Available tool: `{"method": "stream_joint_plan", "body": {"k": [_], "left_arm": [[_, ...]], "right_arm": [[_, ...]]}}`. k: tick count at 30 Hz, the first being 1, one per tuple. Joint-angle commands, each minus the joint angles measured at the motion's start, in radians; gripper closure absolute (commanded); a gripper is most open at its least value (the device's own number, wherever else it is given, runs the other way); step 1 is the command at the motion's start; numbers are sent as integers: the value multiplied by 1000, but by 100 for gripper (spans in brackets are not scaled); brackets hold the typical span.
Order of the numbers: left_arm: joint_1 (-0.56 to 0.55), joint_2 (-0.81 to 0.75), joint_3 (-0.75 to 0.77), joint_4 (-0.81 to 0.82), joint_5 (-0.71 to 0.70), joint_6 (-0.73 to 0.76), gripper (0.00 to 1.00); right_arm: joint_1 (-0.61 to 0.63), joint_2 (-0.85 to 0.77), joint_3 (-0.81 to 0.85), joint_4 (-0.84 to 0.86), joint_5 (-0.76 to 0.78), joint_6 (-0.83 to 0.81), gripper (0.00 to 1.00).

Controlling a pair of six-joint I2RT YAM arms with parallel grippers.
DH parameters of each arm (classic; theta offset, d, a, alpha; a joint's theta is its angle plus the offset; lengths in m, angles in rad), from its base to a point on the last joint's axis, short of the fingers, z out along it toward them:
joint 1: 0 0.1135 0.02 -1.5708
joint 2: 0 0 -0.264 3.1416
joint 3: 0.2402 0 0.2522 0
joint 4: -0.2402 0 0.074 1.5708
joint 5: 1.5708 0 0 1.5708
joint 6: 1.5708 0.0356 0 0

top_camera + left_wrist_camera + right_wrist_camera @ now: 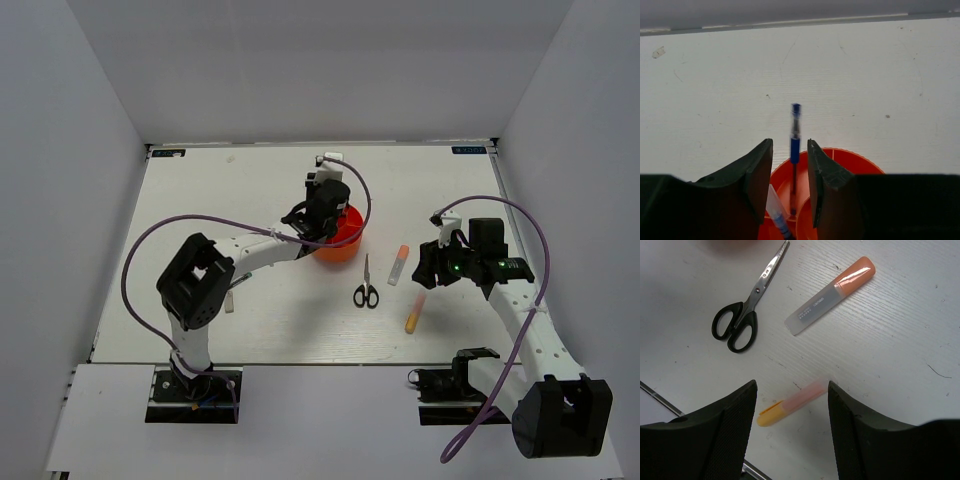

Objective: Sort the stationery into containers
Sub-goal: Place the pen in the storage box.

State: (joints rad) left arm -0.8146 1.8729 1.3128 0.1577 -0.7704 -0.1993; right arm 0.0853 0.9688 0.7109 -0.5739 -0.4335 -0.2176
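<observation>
The red-orange tub (347,242) sits at the table's middle, partly under my left gripper (325,205). In the left wrist view the left gripper (790,145) is open above the tub (855,162). One blue pen (795,145) stands leaning in a compartment between the fingers, touching neither. A second blue pen (776,212) lies in the tub lower left. My right gripper (792,385) is open over the orange-yellow highlighter (790,402) on the table. The black-handled scissors (740,322) and the white marker with orange cap (830,295) lie beyond it.
In the top view the scissors (366,285), the marker (399,265) and the highlighter (413,312) lie to the right of the tub. The table's near edge (660,400) runs just in front of the highlighter. Grey walls enclose the table.
</observation>
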Motion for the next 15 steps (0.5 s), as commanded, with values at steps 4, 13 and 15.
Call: {"method": "stream_joint_plan", "body": {"k": [4,13,15], "left_arm": [[-8,-103,6,-11,-6,-14,51],[-50,-313,48,-232,40,6,98],[-51,-418,49,-416,127,-64,100]], "right_arm": [[-2,2,24,19,-22,-12,38],[10,16,4,-98,-356,-300,56],[21,2,-22,-173,-464,-524,69]]}}
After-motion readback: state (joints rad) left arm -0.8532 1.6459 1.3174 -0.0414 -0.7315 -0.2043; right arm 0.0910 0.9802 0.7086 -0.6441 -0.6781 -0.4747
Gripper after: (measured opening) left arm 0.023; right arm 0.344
